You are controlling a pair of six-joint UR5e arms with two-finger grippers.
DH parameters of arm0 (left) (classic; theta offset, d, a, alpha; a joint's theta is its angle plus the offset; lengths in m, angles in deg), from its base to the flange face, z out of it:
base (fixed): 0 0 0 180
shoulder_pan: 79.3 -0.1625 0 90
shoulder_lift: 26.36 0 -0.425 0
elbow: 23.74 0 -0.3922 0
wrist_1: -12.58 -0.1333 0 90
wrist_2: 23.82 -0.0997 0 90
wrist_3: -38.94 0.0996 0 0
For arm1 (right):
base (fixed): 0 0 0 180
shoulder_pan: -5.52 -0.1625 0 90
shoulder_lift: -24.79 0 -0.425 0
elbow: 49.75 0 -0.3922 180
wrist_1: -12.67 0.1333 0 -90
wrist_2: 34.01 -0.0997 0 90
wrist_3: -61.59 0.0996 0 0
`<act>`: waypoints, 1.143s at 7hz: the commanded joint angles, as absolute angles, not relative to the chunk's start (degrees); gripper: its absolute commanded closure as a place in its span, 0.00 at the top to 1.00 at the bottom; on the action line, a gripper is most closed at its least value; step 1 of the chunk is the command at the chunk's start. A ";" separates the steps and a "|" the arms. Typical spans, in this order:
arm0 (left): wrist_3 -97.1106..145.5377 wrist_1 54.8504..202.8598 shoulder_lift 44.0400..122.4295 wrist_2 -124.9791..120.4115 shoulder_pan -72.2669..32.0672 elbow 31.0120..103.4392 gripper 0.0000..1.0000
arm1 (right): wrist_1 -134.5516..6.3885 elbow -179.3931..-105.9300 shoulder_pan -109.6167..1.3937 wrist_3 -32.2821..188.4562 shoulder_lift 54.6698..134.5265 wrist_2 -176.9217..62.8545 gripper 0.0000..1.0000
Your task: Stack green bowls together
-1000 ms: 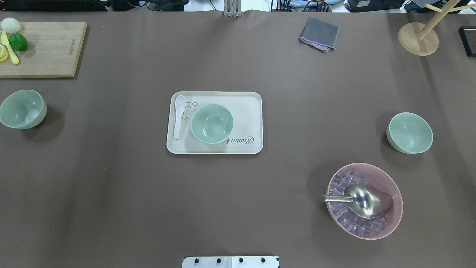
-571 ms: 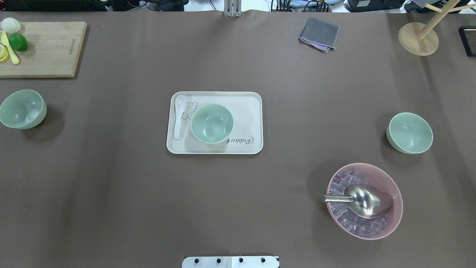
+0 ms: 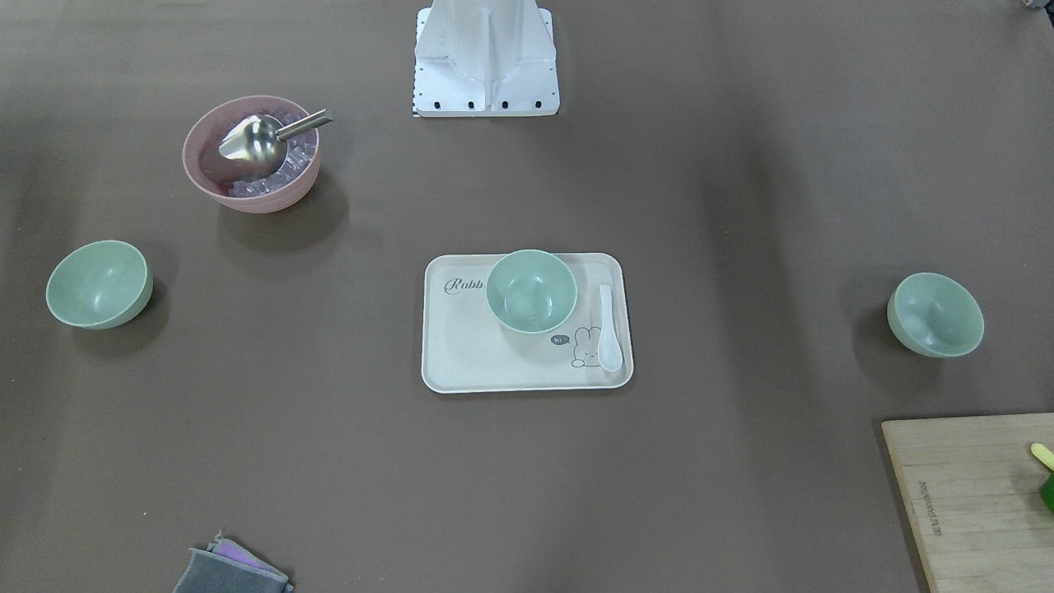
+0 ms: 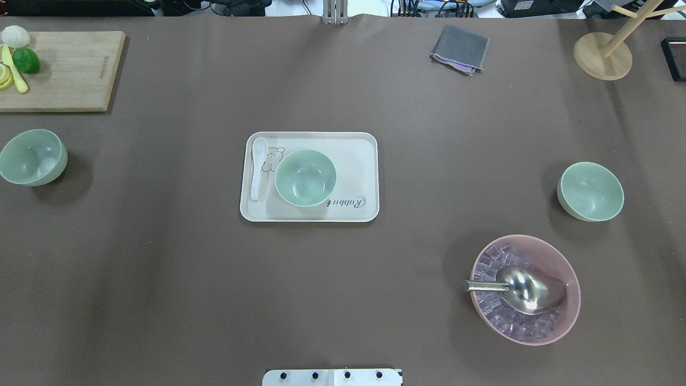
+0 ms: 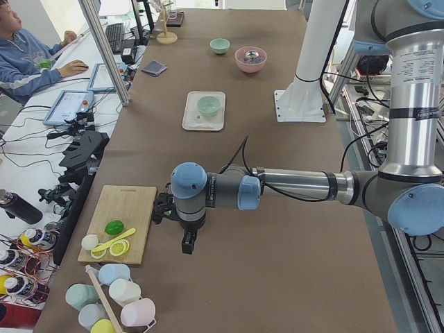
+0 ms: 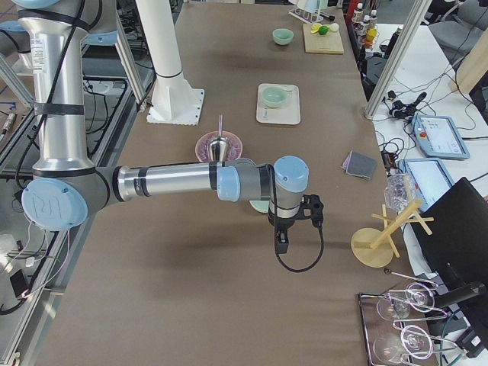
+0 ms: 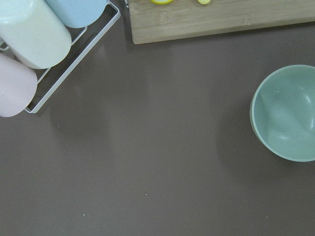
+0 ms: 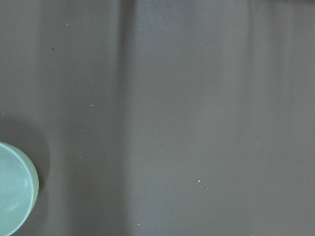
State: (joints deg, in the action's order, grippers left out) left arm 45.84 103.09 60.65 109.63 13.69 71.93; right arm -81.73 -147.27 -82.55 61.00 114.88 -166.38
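Three pale mint-green bowls stand apart. One bowl (image 4: 305, 178) sits on the cream tray (image 4: 359, 155) at the table's middle. One bowl (image 4: 33, 157) is at the far left, and shows at the right edge of the left wrist view (image 7: 288, 113). One bowl (image 4: 590, 191) is at the right, and its rim shows at the lower left of the right wrist view (image 8: 15, 191). My left gripper (image 5: 186, 243) and right gripper (image 6: 281, 244) show only in the side views, hanging above the table; I cannot tell whether they are open or shut.
A pink bowl (image 4: 525, 289) with ice and a metal scoop stands front right. A white spoon (image 4: 258, 166) lies on the tray. A cutting board (image 4: 69, 69) with fruit is back left, a grey cloth (image 4: 460, 48) and a wooden stand (image 4: 603, 56) at the back. A cup rack (image 7: 39, 44) lies left.
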 commanded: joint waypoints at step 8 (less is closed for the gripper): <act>45.10 103.63 61.97 110.21 13.17 72.14 0.98 | -81.55 -149.94 -77.03 61.06 114.53 -168.66 1.00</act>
State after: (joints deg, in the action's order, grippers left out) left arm 45.03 103.36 61.93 109.89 13.31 71.87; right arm -81.56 -148.66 -79.50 60.88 114.67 -168.57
